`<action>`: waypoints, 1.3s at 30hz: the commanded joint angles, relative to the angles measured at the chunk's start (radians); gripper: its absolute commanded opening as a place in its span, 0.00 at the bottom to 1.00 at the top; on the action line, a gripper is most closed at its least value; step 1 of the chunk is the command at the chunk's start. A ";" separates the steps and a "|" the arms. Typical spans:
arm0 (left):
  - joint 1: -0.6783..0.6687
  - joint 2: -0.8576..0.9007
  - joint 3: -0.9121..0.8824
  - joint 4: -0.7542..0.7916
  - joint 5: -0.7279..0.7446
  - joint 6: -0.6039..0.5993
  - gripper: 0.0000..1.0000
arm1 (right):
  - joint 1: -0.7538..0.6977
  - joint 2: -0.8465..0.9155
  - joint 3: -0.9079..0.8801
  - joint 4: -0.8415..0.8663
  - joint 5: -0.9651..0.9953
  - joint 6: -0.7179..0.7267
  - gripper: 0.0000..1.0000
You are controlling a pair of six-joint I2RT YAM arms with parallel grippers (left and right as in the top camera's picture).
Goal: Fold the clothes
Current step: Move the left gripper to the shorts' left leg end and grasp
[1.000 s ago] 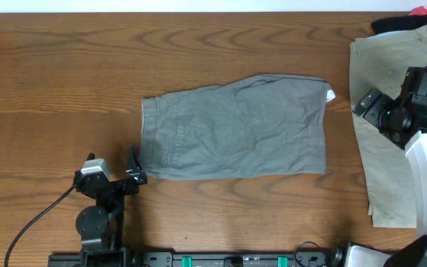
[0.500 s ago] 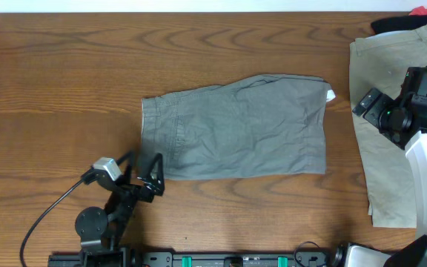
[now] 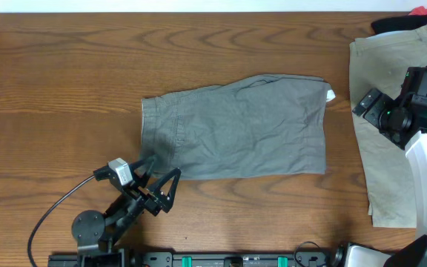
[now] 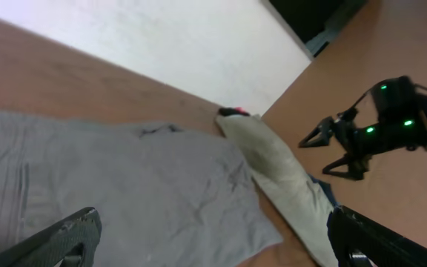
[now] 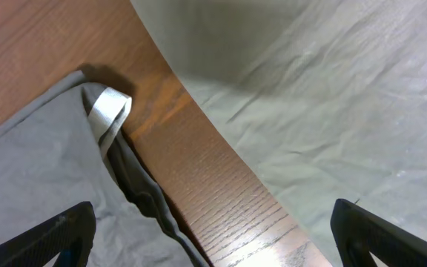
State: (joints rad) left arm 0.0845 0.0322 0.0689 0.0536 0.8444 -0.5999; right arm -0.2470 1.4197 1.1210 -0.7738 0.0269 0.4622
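**Left arm lines up on the shorts' corner**

Overhead: the grey-green shorts [image 3: 236, 130] lie flat mid-table. The left gripper [image 3: 164, 169], jaws wide, sits at their near-left corner, likely to pinch for a fold.

Left wrist: cloth lies ahead between spread fingers [image 4: 58, 241].

Right wrist: the right gripper [image 5: 213, 237] is wide and empty, between the shorts and the tan pair [image 5: 332, 111] near the right edge.

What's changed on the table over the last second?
In the overhead view, the left claw swung rightward and toward the near edge. It went from beside the left end of the grey-green shorts to their lower left corner, turning as it went. It is open and holds nothing. The shorts, the tan pair and the right claw stayed as they were.
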 commanded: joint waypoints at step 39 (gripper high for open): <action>0.004 1.394 0.806 -0.517 -0.484 0.390 0.98 | -0.008 -0.013 0.010 -0.002 0.014 -0.007 0.99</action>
State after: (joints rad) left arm 0.0845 1.3567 0.8635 -0.4633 0.2932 -0.2405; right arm -0.2478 1.4197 1.1210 -0.7742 0.0273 0.4622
